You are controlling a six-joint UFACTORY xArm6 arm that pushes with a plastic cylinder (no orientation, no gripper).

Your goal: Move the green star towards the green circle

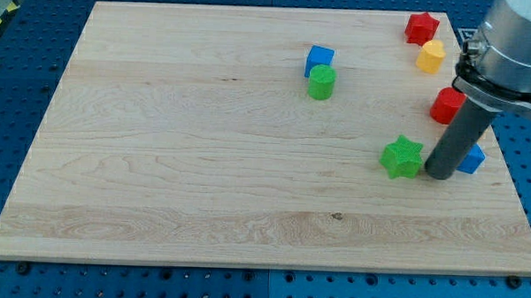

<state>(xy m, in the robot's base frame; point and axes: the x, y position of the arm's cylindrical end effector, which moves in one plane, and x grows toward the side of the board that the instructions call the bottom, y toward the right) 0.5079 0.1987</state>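
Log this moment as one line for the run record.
my tip: just right of green star | green circle: up-left, beside blue block | push: not yet done

The green star [401,158] and green circle [321,82] match. The board [203,164] is pale wood. My tip [439,175] is dark.

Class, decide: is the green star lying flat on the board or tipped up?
Flat: the green star shows its whole star-shaped top face, level on the board.
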